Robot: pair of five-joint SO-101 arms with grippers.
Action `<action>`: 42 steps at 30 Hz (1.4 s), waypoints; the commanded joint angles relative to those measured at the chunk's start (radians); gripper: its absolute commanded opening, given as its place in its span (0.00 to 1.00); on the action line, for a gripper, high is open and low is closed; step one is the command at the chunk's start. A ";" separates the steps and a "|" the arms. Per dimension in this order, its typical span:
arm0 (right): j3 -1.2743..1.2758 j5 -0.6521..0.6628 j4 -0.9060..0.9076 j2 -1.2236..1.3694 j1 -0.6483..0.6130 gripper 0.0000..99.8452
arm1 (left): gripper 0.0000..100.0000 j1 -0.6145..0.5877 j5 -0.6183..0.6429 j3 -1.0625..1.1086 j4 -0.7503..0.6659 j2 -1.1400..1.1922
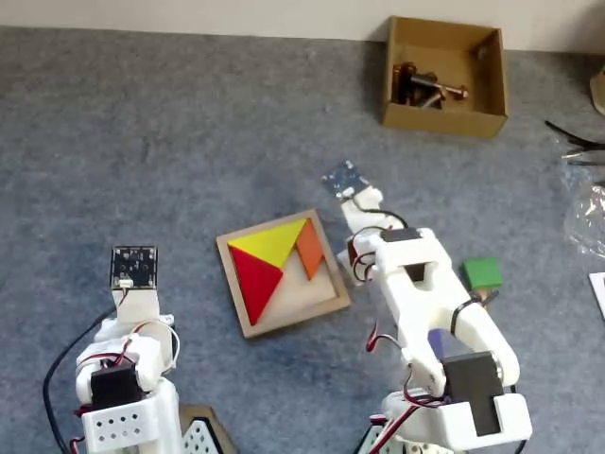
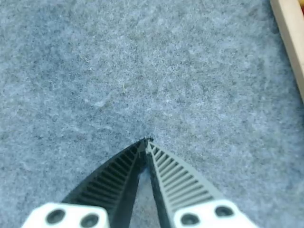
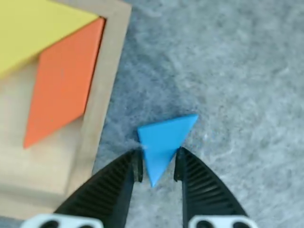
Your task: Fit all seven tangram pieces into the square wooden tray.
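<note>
The square wooden tray lies mid-table and holds a yellow triangle, a red triangle and an orange parallelogram. Beside its right rim, my right gripper is shut on a small blue triangle just over the carpet. The orange parallelogram and yellow triangle sit inside that rim. A green piece lies right of the right arm. My left gripper is shut on nothing over bare carpet, left of the tray's edge.
A cardboard box with small metal odds stands at the back right. Clear plastic and cables lie at the right edge. A bluish shape is partly hidden under the right arm. Open carpet stretches across the left and back.
</note>
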 commanded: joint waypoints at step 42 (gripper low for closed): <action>-0.872 -0.720 0.710 0.406 -0.065 0.26 | 0.01 -0.013 0.009 0.019 0.005 -0.005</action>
